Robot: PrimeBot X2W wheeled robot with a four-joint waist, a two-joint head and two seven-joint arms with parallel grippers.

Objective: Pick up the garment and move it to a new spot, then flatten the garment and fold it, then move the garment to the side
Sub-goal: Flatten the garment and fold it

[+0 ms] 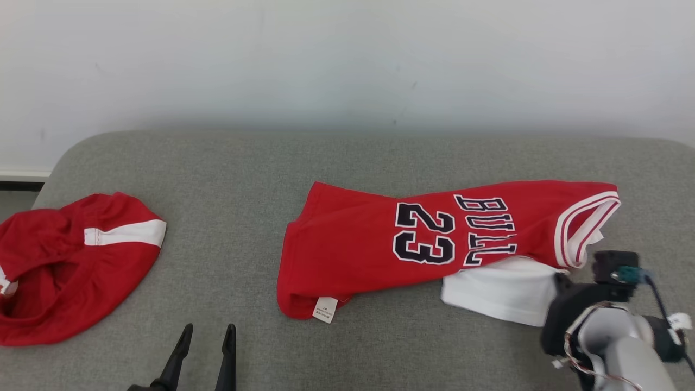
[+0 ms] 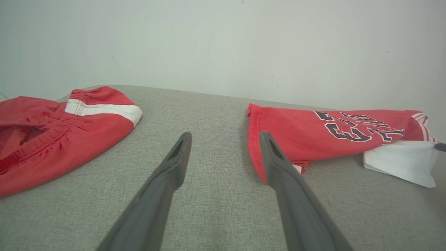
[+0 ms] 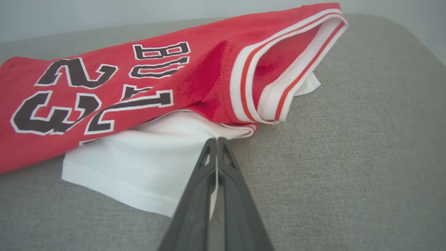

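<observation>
Right gripper (image 3: 216, 140) pinches the jersey (image 1: 353, 244) by its white sleeve (image 3: 139, 157), left gripper (image 1: 209, 327) hangs wide open; moving, flattening, folding, setting aside all remain undone.

Red shorts (image 1: 70, 266) lie crumpled at the 9 o'clock edge of the grey cloth-covered tabletop (image 1: 228, 163) in the head view. A white stripe (image 1: 127, 233) crosses the heap on its 3 o'clock side. In the left wrist view their gathered elastic waistband (image 2: 45, 139) shows, the opening gaping toward 9 o'clock. The tabletop's far corners are rounded. Behind it, at 12 o'clock, stands a plain pale wall (image 1: 347, 60) with a few small dark marks. A white skirting (image 1: 21, 175) runs along its foot at 9 o'clock.
</observation>
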